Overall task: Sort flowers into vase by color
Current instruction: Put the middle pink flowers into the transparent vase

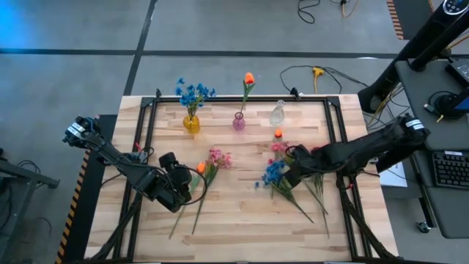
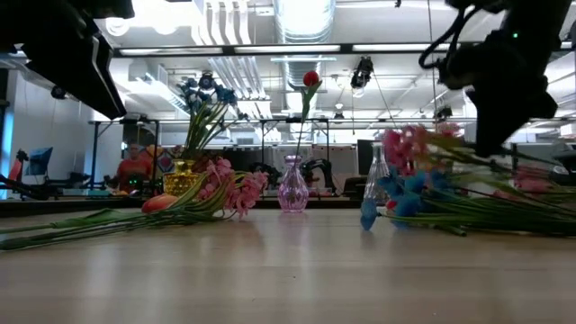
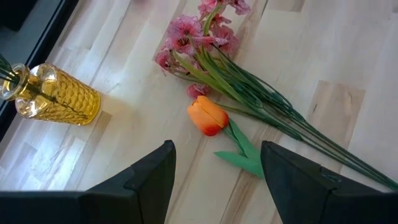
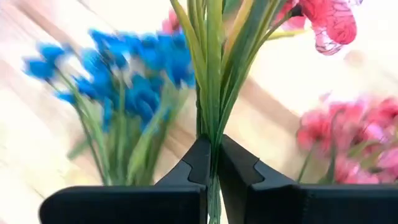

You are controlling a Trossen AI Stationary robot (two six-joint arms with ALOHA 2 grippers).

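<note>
A: From above, where's the right tool [image 1: 291, 174]?
B: Over the flowers [image 1: 282, 176] on the table [image 1: 242, 220].
A: Its wrist view?
B: Clamped shut on green stems [image 4: 211, 81].
A: Left tool [image 3: 214, 171]?
B: Open above an orange tulip [image 3: 208, 116].

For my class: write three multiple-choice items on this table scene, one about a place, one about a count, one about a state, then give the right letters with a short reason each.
1. Where do the blue flowers already sorted stand?
A. in the yellow vase
B. in the clear vase
C. on the floor

2. How many vases stand on the table?
A. one
B. three
C. five

3. What is the right gripper doing?
A. hanging open above a vase
B. shut on green stems
C. resting on the orange tulip

Key: 1 A, the blue flowers rise from the yellow vase. 2 B, yellow, pink vase and clear vase stand in a row. 3 B, the right gripper pinches green stems between its fingers.
</note>
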